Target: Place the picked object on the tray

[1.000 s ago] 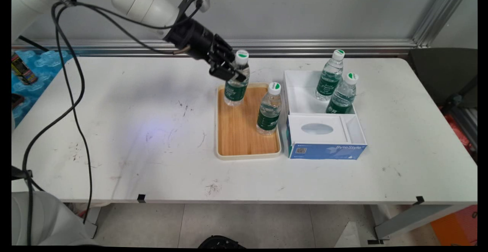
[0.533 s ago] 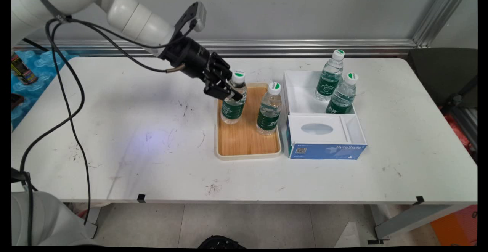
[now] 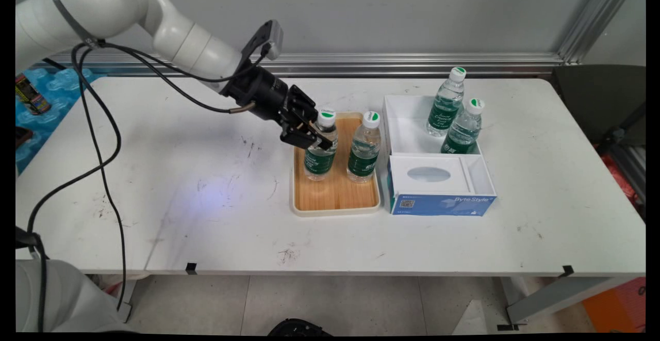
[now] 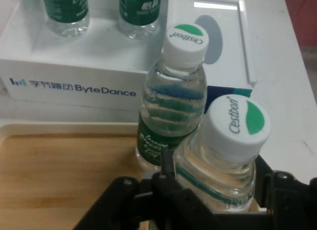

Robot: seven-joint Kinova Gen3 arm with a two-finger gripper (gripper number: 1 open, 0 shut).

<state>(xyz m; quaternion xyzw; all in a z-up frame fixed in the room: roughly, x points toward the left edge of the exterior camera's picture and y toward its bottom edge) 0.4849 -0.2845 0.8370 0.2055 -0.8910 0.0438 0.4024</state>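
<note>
My arm reaches from the table's [image 3: 154, 217] far left corner over the wooden tray [image 3: 309, 208] at mid-table. I judge the step to be lowering onto it; next calls for a level, gentle descent. My gripper [image 3: 313, 135] is clamped on the held bottle [image 3: 319, 150], just beside the second bottle [image 3: 364, 147]. Against the earlier frames, the held bottle has come from the tray's far edge toward its middle, and lower
</note>
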